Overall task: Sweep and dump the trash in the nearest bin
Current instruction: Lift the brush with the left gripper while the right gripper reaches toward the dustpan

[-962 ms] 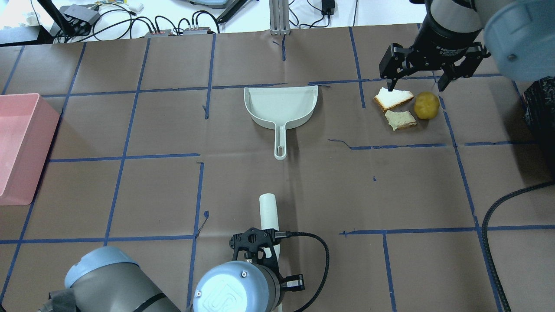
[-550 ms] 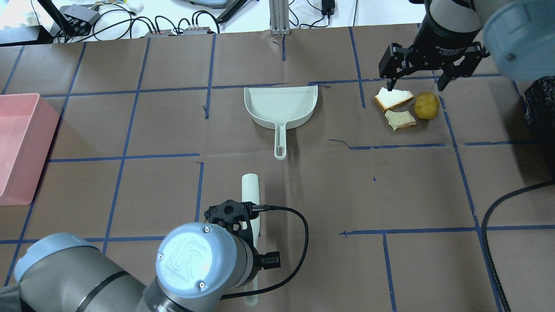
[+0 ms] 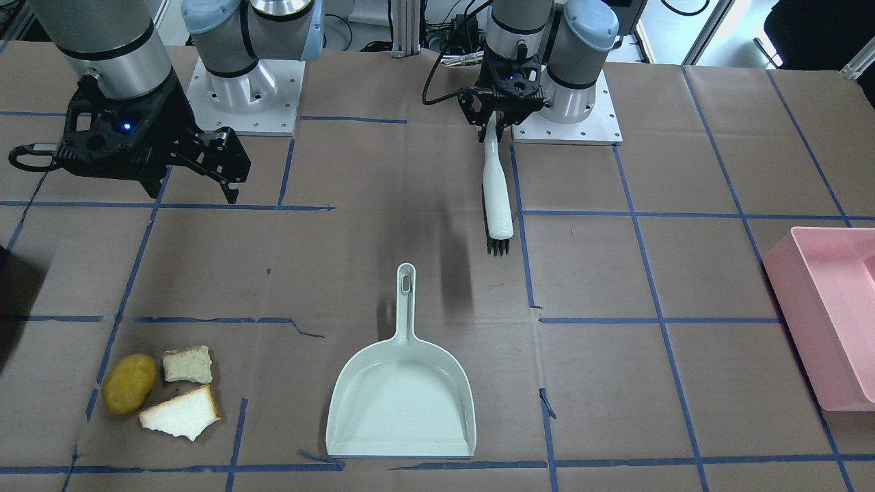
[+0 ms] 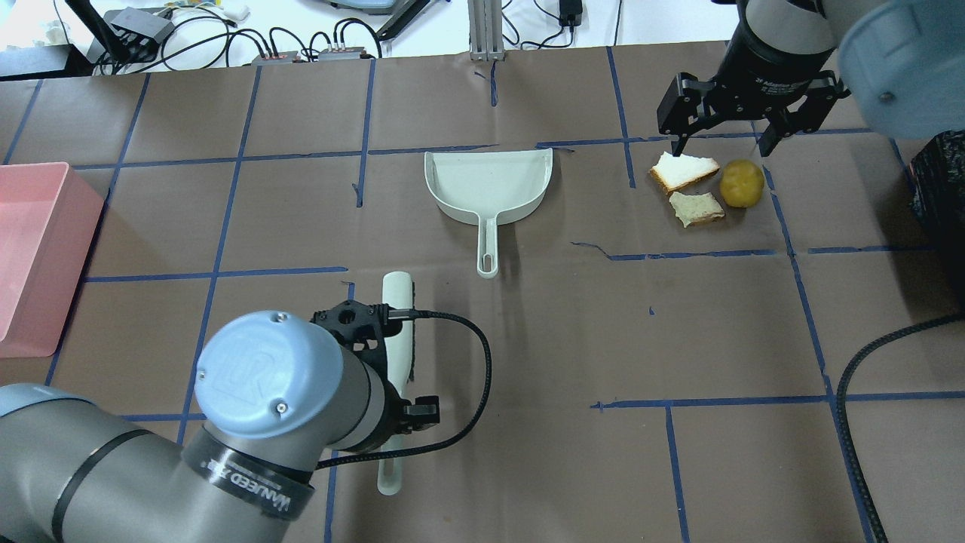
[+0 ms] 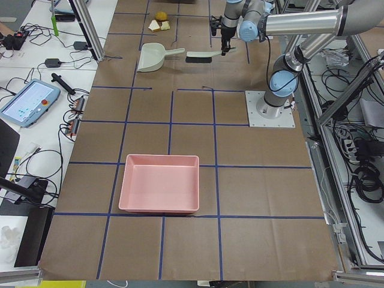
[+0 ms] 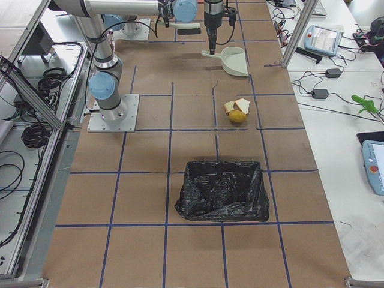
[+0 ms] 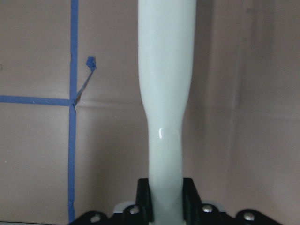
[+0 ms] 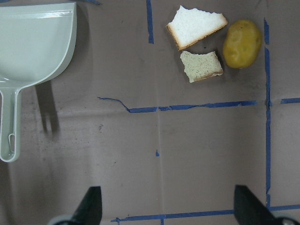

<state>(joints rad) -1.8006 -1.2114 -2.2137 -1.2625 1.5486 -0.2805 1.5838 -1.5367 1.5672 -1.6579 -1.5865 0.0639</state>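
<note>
My left gripper (image 3: 497, 119) is shut on the narrow end of a white hand brush (image 3: 497, 191) and holds it well above the table, near the robot's side; the left wrist view (image 7: 165, 201) shows the jaws clamped on it. In the overhead view the brush (image 4: 397, 302) lies left of the pale green dustpan's (image 4: 488, 185) handle. My right gripper (image 4: 720, 139) is open and empty above the trash: a white bread wedge (image 4: 684, 171), a small bread chunk (image 4: 696, 208) and a yellow-brown potato (image 4: 742, 183), all flat on the table right of the dustpan.
A pink bin (image 4: 30, 249) stands at the table's left edge. A bin lined with a black bag (image 6: 222, 189) stands at the right end, just beyond the scraps. Brown paper with blue tape lines covers the table.
My left arm has carried the brush to the left and farther from the robot, out to the left of the dustpan's handle. My right gripper has stayed open over the scraps, almost still.
</note>
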